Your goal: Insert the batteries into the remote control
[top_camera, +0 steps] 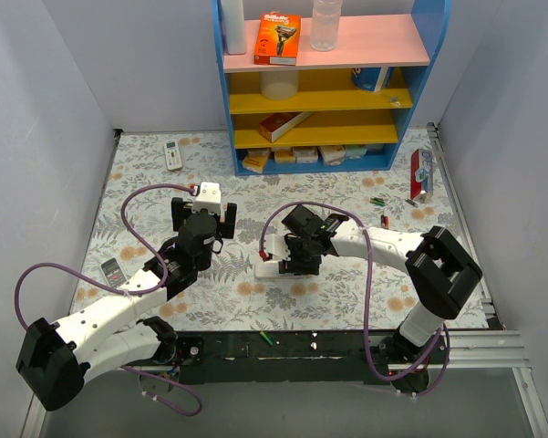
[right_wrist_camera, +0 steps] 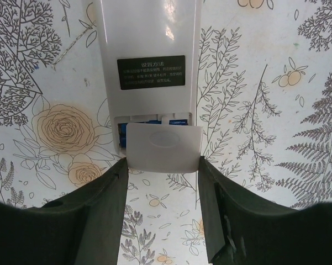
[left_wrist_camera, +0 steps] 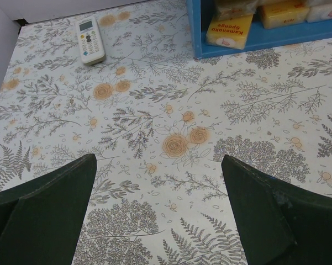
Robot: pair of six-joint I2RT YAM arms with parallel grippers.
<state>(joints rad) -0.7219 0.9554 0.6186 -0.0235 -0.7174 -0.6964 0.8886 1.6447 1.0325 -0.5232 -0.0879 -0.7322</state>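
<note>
While lying back-up on the floral table (top_camera: pixel 255 187), the slim white plastic remote control (right_wrist_camera: pixel 149 44) is having its likely light, slippery battery cover (right_wrist_camera: pixel 163 141) pinched by side edges in the right gripper (right_wrist_camera: pixel 163 163); left gripper (left_wrist_camera: pixel 158 160) is hovering spread.

Brightly and evenly lit from overhead, with only soft, faint shadows close beneath the arms in the top view. Glared white at twelve o'clock on the remote control (right_wrist_camera: pixel 149 33) in the right wrist view. Crisply focused on the tablecloth (left_wrist_camera: pixel 171 110) print. Slightly soft and almost featureless black on the near fingers (right_wrist_camera: pixel 83 221), five to seven o'clock. Stretched, wide-angle fashion, toward the wrist views' corners.
</note>
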